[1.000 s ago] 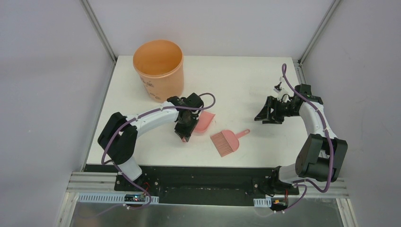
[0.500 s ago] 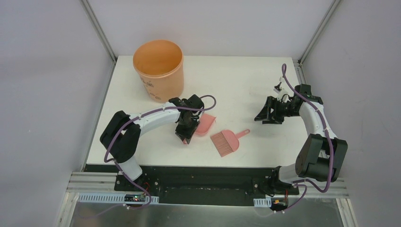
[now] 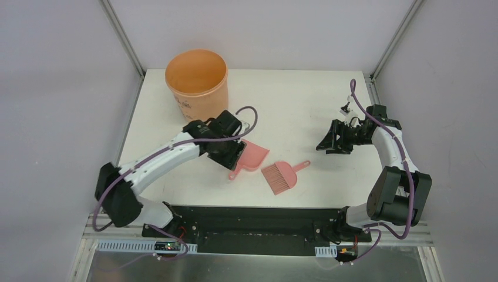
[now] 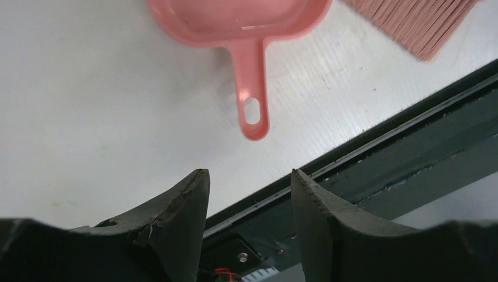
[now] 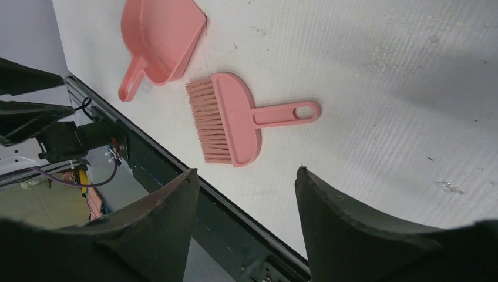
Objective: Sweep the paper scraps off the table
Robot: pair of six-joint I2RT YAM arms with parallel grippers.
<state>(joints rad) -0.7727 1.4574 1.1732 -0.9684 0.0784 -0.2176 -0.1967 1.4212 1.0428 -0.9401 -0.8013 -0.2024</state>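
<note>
Left gripper (image 4: 246, 195), jaws spread and empty, hovers by the handle of the dustpan (image 3: 255, 155) on the table (image 3: 293, 100). Right gripper (image 5: 246, 188), equally wide, waits at 3 o'clock, the brush (image 3: 281, 175) between. No paper scraps are visible in any view. A grasp should straddle the handle squarely.

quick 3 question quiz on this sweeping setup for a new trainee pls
1. True or false: the left gripper grips the pink dustpan by its handle.
2. Where does the orange bucket stand? A) far left corner of the table B) far right corner C) against the front rail
3. Fill in: the right gripper has its jaws ___.

Key: 1 false, the dustpan lies free on the table; 2 A; 3 open.
</note>
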